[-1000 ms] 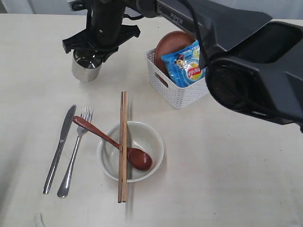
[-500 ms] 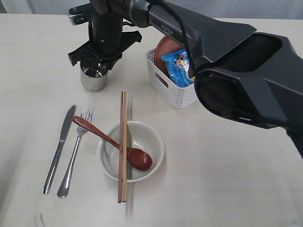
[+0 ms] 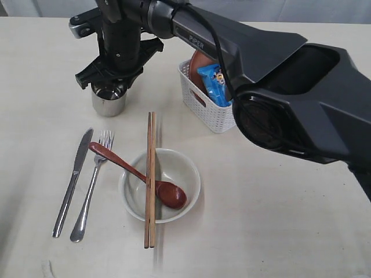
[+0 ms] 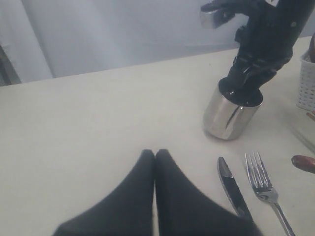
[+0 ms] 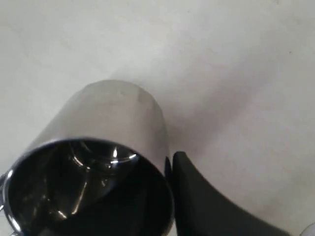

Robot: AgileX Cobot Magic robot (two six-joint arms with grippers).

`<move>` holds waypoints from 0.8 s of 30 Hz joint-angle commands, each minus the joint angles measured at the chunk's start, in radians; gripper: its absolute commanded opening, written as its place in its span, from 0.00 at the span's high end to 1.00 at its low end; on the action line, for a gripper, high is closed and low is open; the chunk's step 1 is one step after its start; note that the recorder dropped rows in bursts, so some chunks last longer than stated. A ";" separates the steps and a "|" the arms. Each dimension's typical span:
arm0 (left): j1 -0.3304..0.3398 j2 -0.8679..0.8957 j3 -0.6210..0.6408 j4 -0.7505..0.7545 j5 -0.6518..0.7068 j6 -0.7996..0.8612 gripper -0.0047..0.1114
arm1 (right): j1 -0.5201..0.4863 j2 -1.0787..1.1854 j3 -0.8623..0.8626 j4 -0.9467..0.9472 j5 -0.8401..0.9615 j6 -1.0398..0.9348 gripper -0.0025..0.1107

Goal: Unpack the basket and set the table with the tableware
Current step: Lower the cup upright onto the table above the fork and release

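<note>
Cup stands behind knife and fork (basket right of it); chopsticks apparently rest across bowl.

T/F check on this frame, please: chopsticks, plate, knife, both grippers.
1. The chopsticks lie across the bowl. True.
2. The brown plate is set out on the table. False: it stands in the basket beside the chips packet.
3. The left gripper is shut with nothing in it. True.
4. The knife lies between the fork and the bowl. False: the fork lies between the knife and the bowl.
5. The right gripper hangs over the basket. False: it has reached across to the steel cup and is opening at its rim.
</note>
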 commanded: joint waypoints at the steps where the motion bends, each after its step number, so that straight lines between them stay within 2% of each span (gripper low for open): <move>1: 0.002 -0.003 0.002 -0.001 -0.006 0.000 0.96 | -0.004 -0.009 -0.008 -0.003 0.004 0.010 0.63; 4: 0.002 -0.003 0.002 -0.001 -0.006 0.000 0.96 | -0.004 -0.009 -0.008 -0.016 0.004 0.019 0.59; 24: 0.002 -0.003 0.002 -0.001 -0.006 0.000 0.96 | -0.004 -0.075 -0.010 -0.024 0.004 0.023 0.59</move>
